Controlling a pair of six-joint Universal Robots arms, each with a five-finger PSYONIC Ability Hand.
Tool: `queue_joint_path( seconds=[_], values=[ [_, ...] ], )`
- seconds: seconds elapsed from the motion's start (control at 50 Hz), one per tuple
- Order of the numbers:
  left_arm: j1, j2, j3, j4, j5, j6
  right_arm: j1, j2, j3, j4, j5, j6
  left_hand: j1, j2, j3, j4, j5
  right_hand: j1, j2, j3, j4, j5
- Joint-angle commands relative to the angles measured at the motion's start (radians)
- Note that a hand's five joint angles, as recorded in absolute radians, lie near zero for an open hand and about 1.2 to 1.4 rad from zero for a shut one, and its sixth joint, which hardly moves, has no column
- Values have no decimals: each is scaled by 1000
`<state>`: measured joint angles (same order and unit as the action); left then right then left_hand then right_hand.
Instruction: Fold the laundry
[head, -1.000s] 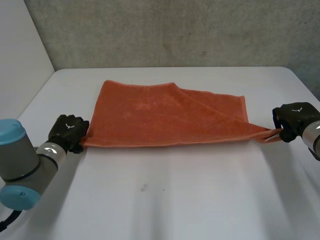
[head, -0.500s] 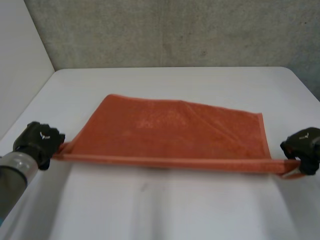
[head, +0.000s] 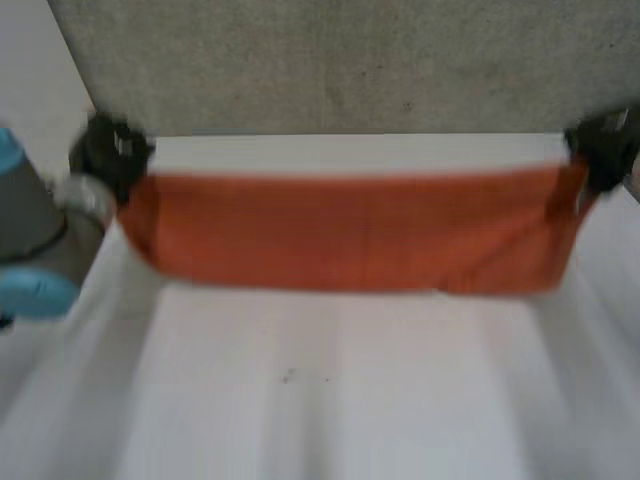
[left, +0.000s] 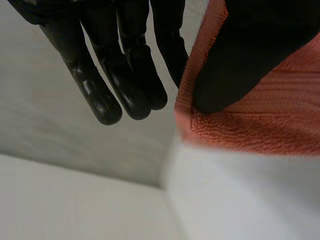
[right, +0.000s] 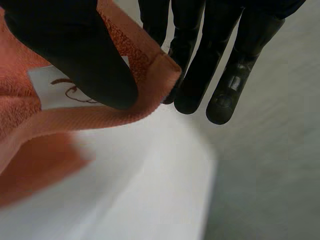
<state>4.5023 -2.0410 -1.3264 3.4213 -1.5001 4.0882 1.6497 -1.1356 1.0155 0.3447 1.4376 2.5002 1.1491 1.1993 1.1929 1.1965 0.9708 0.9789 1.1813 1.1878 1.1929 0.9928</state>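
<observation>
Both of my hands are held up at the far end of the tabletop (head: 340, 400), well apart, with the orange towel (head: 350, 235) stretched taut between them in front of the grey wall (head: 350, 60). My left hand (head: 110, 150) has one upper corner and my right hand (head: 600, 150) the other, each at about the same height, and my left arm (head: 30, 230) reaches up beside the tabletop's edge. From the head view the towel hangs as a wide, flat band across the tabletop's whole width; whether its lower edge touches the surface I cannot tell. Nothing else lies on the tabletop or stands between my hands. My left wrist view shows what the head view does not: the thumb (left: 235, 65) presses down on the towel's corner against the nearest finger, clamping it, while the other fingers (left: 120, 80) hang straight just beside the cloth's hem. My right wrist view shows the same kind of pinch, the thumb (right: 75, 55) pressing the corner against the fingers (right: 200, 65) behind it, with a small white label (right: 50, 92) sewn on the towel right under the thumb, partly covered by it
</observation>
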Motion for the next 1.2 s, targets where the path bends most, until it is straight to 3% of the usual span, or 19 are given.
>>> queue_joint_path(
  seconds=[0.02,0.12,0.24,0.44,0.56,0.6,0.72,0.84,0.9,0.92,0.94,1.02,1.12,1.18,1.2],
  values=[
    [-29,139,325,240,-5,-241,-19,-88,-318,-268,1,363,247,197,203,200,251,417,215,209,203,229],
    [12,171,299,268,-2,-312,-24,-229,-165,-363,-22,414,247,197,203,200,251,417,215,209,203,229],
    [14,160,130,236,9,-316,-19,-219,50,-365,-74,375,247,197,203,200,251,417,215,209,203,229],
    [21,59,-128,239,18,-316,16,-61,248,-328,-82,185,247,197,203,200,251,417,215,209,203,229],
    [21,-111,-287,237,52,-302,35,88,272,-205,-69,105,247,197,203,200,251,417,215,209,203,229],
    [23,-122,-318,237,58,-295,30,141,264,-121,-49,68,247,197,203,200,251,417,215,209,203,229],
    [43,-63,-410,217,52,-253,27,132,268,8,-14,-3,247,197,203,200,251,417,215,209,203,229],
    [87,135,-525,58,49,-151,-30,21,366,204,12,-194,247,197,203,200,251,417,215,209,203,229],
    [106,263,-573,-191,46,-51,-99,-64,443,229,29,-294,247,197,203,200,251,417,215,209,203,229],
    [106,263,-573,-192,46,-51,-122,-96,468,229,30,-332,247,197,203,200,251,417,215,209,203,229],
    [127,322,-589,-359,49,-17,-133,-110,477,229,29,-345,247,197,203,200,251,417,215,209,203,229],
    [130,361,-580,-467,66,-9,-154,-128,503,217,26,-374,247,197,203,200,251,417,215,209,203,229],
    [120,355,-564,-364,83,-12,-148,-125,514,200,23,-371,247,197,203,200,251,417,215,209,203,229],
    [107,253,-513,-197,77,-15,-137,-101,500,128,12,-347,247,197,203,200,251,417,215,209,203,229],
    [107,252,-513,-197,77,-15,-131,-90,495,99,10,-336,247,197,203,200,251,417,215,209,203,229]
  ],
)
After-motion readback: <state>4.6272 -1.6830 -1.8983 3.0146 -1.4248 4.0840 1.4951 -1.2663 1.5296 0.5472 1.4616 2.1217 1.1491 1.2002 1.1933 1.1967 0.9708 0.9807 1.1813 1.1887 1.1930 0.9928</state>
